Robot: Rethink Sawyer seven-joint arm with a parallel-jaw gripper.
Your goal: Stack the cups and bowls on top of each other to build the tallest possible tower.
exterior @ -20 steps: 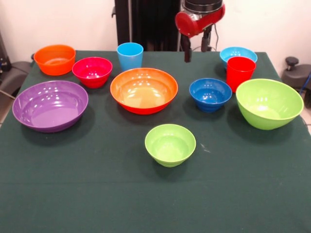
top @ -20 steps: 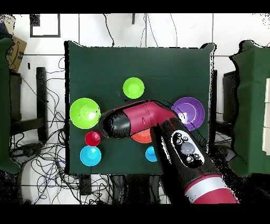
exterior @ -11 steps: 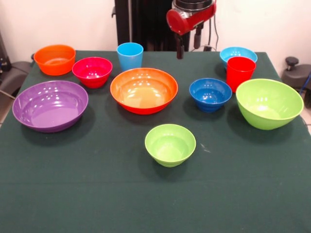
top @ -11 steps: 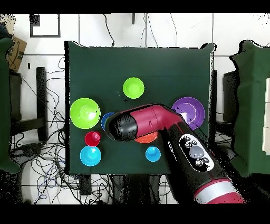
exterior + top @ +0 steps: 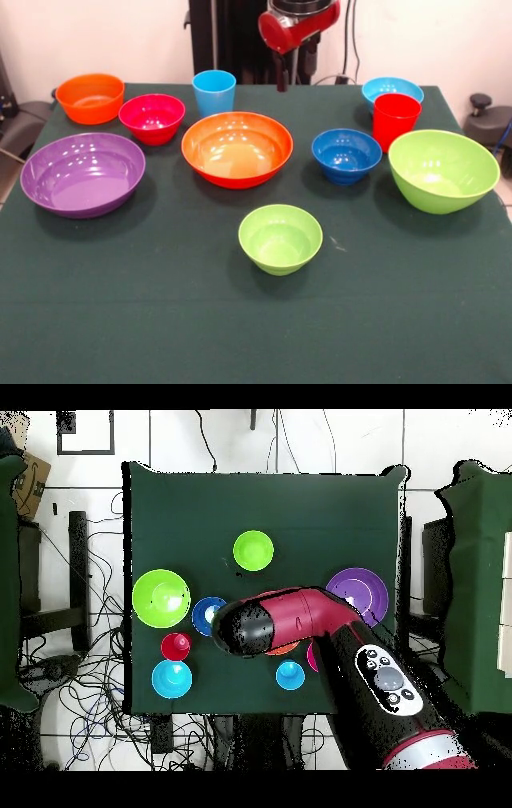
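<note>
All cups and bowls stand apart on the green cloth, none nested. Along the back are a small orange bowl (image 5: pixel 90 98), a magenta-red bowl (image 5: pixel 152 117), a light blue cup (image 5: pixel 214 92), a light blue bowl (image 5: pixel 392 86) and a red cup (image 5: pixel 396 120). Across the middle sit a purple bowl (image 5: pixel 82 173), a large orange bowl (image 5: pixel 237 148), a dark blue bowl (image 5: pixel 346 155) and a large lime bowl (image 5: pixel 443 170). A small lime bowl (image 5: pixel 280 238) is nearest. My gripper (image 5: pixel 294 76) hangs open and empty, high above the back edge, right of the light blue cup.
From overhead, my arm (image 5: pixel 300 619) covers most of the large orange bowl. The purple bowl (image 5: pixel 360 592), dark blue bowl (image 5: pixel 205 614) and large lime bowl (image 5: pixel 161 597) show around it. Cables lie on the floor beside the table (image 5: pixel 300 504).
In the front view my gripper has moved left along the back of the table, from above the dark blue bowl's side towards the light blue cup. No cup or bowl has moved.
</note>
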